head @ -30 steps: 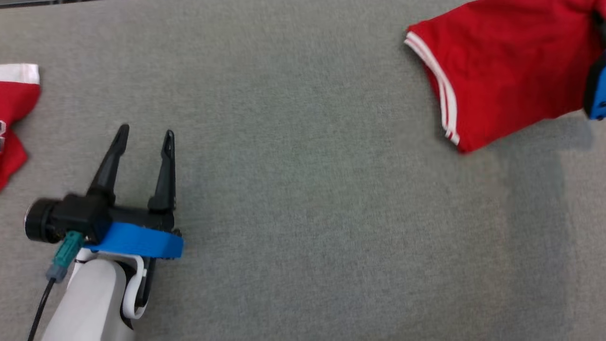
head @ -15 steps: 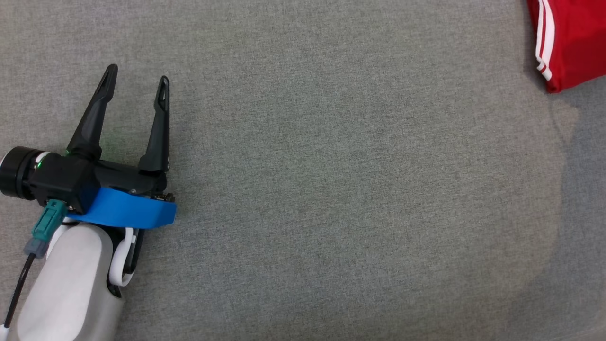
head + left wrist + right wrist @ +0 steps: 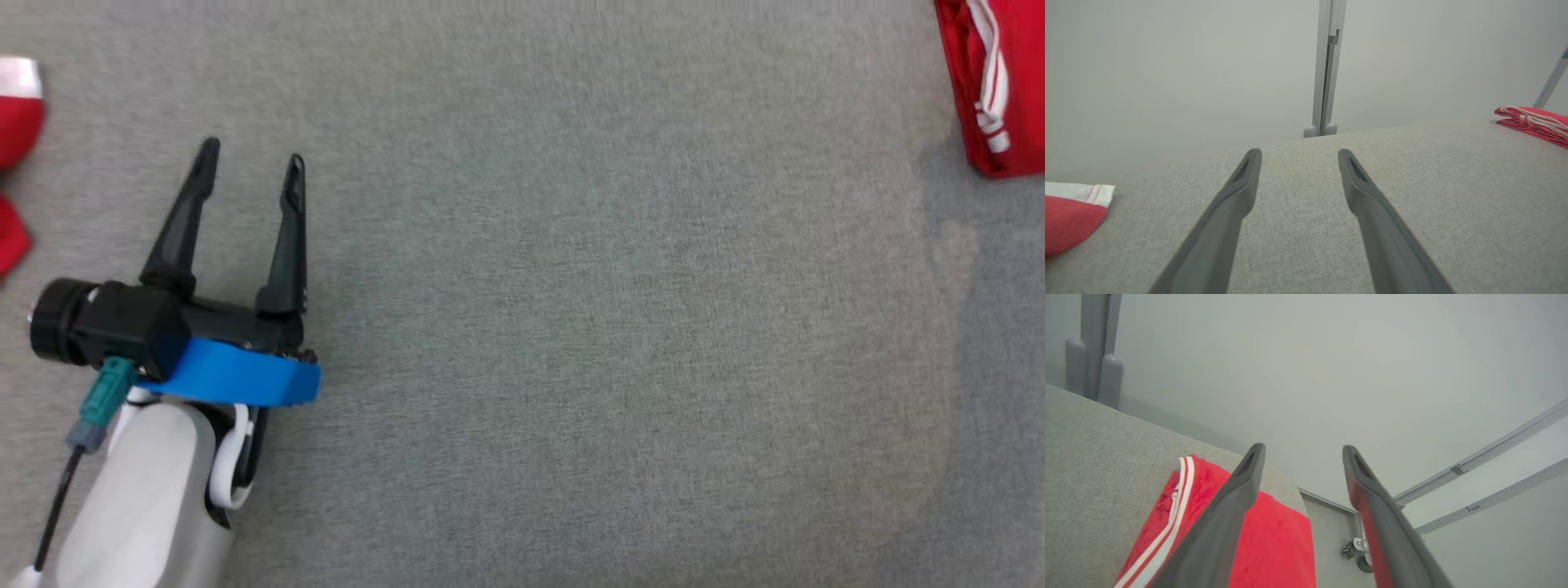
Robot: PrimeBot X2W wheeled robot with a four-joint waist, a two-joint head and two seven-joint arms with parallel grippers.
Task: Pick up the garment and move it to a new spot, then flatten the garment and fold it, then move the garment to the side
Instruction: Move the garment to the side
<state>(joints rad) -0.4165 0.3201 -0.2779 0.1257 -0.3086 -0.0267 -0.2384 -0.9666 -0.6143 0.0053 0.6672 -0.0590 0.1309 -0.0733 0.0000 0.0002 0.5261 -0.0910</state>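
The grey cloth-covered tabletop (image 3: 571, 327) takes up most of the head view. The garment (image 3: 992, 82), red with white stripes, lies folded at the far right of the tabletop, close to its edge; the right wrist view shows it (image 3: 1274, 547) by a corner of the tabletop. A second red cloth (image 3: 12, 131) with a white hem sits at the left edge of the head view, well apart from the garment. The left hand (image 3: 253, 155) hovers over bare tabletop at the lower left, near the second cloth, its two dark fingers spread wide with nothing between them. The right hand (image 3: 1302, 451) is above the garment, its fingers likewise spread apart and empty; the fingers do not touch the cloth below. A grey post (image 3: 1327, 69) stands behind the tabletop's far edge.
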